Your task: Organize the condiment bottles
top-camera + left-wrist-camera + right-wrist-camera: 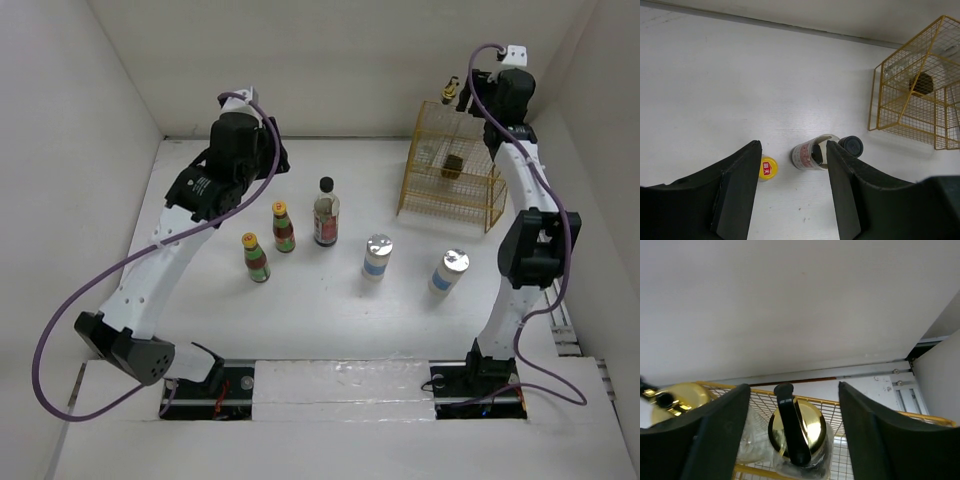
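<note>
Two yellow-capped red-sauce bottles [256, 257] [283, 226], a black-capped jar [326, 212] and two silver-topped shakers [377, 256] [449, 272] stand in a loose row mid-table. My left gripper [270, 165] is open and empty above and behind them. In its wrist view [794, 146] the jar [807, 156] and one yellow cap [768, 168] show below between the fingers. My right gripper [462, 98] is open over the yellow wire basket [480, 205]. Its fingers [794, 387] stand apart on either side of a gold-pourer glass bottle [797, 432] in the basket. A second gold pourer [675, 397] is to its left.
The basket stands at the back right near the rear and right walls, and shows in the left wrist view [905, 107]. White walls close in the table on the left, back and right. The arm bases sit at the near edge.
</note>
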